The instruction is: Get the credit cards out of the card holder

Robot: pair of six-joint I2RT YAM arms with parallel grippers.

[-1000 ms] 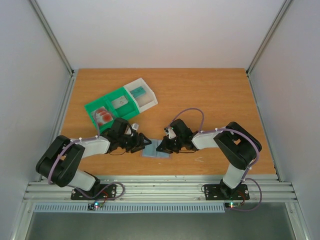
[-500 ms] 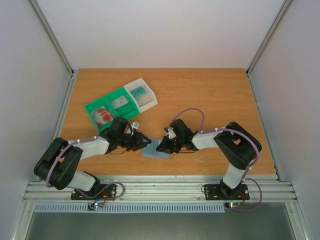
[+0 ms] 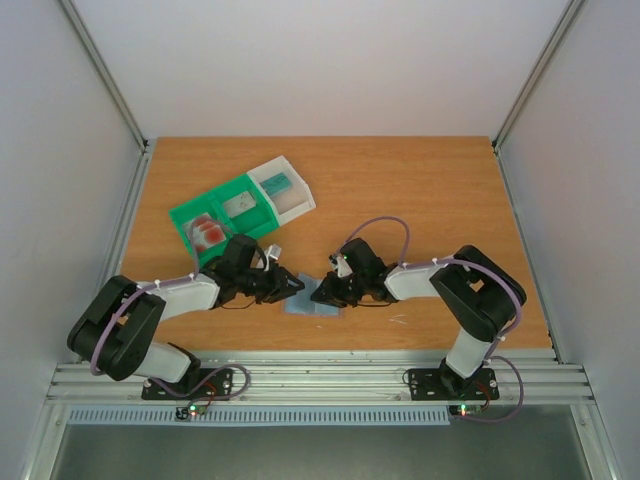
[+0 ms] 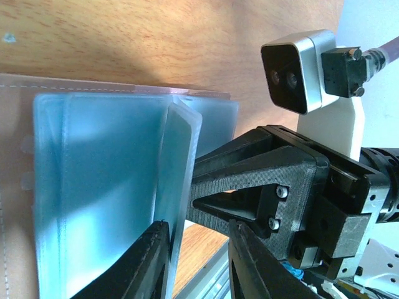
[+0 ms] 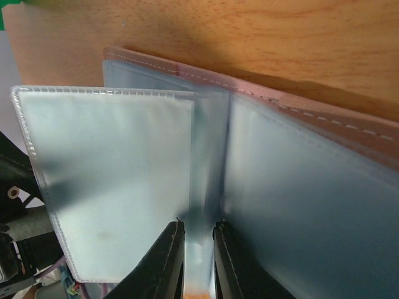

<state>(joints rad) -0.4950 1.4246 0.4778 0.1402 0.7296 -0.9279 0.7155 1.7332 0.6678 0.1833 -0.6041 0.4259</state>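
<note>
Two black grippers met low over the wood-grain table point(image 3: 420, 190) in the top view, the left gripper point(image 3: 297, 287) a little further toward the small blue-grey bi-fold card holder point(image 3: 318, 305) than a second before, its tip now over the holder's left panel; the right gripper point(image 3: 322, 293) had hardly shifted. Behind them the green-and-white plastic tray point(image 3: 232, 190) held pale credit cards with red blotches point(image 3: 208, 231) in one green compartment and a teal card point(image 3: 278, 185) in the white one. In the left wrist view the left gripper point(image 4: 198, 227) had its jaws spread, a frosted, glossy plastic leaf point(image 4: 181, 162) standing up between them from the flat card holder point(image 4: 100, 174), with the right gripper point(image 4: 198, 187) wedge-shaped just beyond. In the right wrist view the right gripper point(image 5: 199, 227) was just opening over the card holder's centre crease, jaws almost together; the leaf point(image 5: 112, 168) showed stitched edges.
</note>
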